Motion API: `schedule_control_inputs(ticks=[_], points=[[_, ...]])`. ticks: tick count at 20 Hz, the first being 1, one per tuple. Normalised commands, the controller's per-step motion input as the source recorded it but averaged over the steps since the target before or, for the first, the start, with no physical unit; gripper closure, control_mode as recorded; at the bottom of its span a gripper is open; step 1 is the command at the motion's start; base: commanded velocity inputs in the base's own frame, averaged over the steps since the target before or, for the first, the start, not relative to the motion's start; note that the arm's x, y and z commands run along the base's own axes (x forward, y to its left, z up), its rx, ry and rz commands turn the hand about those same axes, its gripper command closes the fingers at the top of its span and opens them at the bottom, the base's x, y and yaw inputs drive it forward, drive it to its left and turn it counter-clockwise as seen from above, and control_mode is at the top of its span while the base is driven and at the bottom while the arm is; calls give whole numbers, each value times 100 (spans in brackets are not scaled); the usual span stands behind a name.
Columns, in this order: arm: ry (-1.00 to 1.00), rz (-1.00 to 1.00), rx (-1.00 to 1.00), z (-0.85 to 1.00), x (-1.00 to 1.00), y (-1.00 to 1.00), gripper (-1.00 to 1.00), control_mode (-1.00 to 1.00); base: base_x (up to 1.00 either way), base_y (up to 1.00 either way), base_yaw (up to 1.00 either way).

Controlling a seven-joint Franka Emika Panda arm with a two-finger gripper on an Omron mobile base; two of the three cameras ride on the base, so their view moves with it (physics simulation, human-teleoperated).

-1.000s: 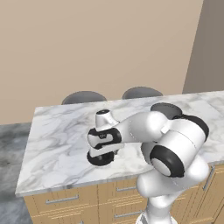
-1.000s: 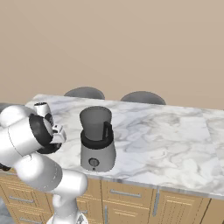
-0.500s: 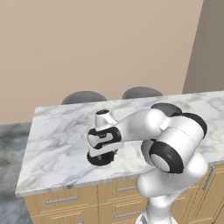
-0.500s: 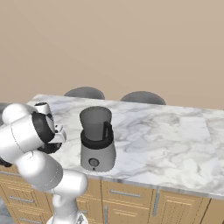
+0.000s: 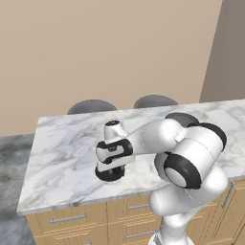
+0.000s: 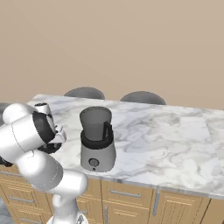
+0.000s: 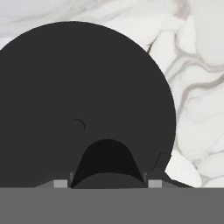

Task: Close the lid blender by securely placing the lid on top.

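The lid (image 5: 110, 173) lies flat on the white marble countertop (image 5: 62, 158), near the front edge, directly below the wrist of the arm (image 5: 158, 139). The gripper (image 5: 111, 168) points straight down onto it. In the hand view the lid (image 7: 83, 96) is a large black disc against the marble (image 7: 192, 87), with its raised central knob (image 7: 107, 159) sitting between the 2 fingertips (image 7: 61, 183). The fingertips stand either side of the knob — whether they press on it cannot be told.

The blender (image 6: 97, 140) stands upright on the countertop (image 6: 166, 140), close to the front edge and just beside the arm (image 6: 30, 140). Its dark jar (image 6: 95, 122) is uncovered at the top; the round dial (image 6: 92, 162) faces forward on the grey base. 2 grey stools (image 6: 84, 92) show behind the far edge of the counter, below the beige wall (image 6: 131, 39). Wooden drawer fronts (image 6: 127, 194) run under the countertop.
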Motion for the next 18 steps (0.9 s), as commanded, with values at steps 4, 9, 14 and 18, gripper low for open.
schedule_control_inputs(ticks=[4, 9, 14, 18], points=[[0, 0, 0, 0, 0, 1, 100, -100, 0, 0, 0], [-13, 0, -3, 86, -33, 2, 100, -100, 0, 0, 0], [-14, -1, -3, 100, -49, -12, 100, -100, 0, 0, 0], [-4, -5, -1, 100, -27, -39, 100, -100, 0, 0, 0]])
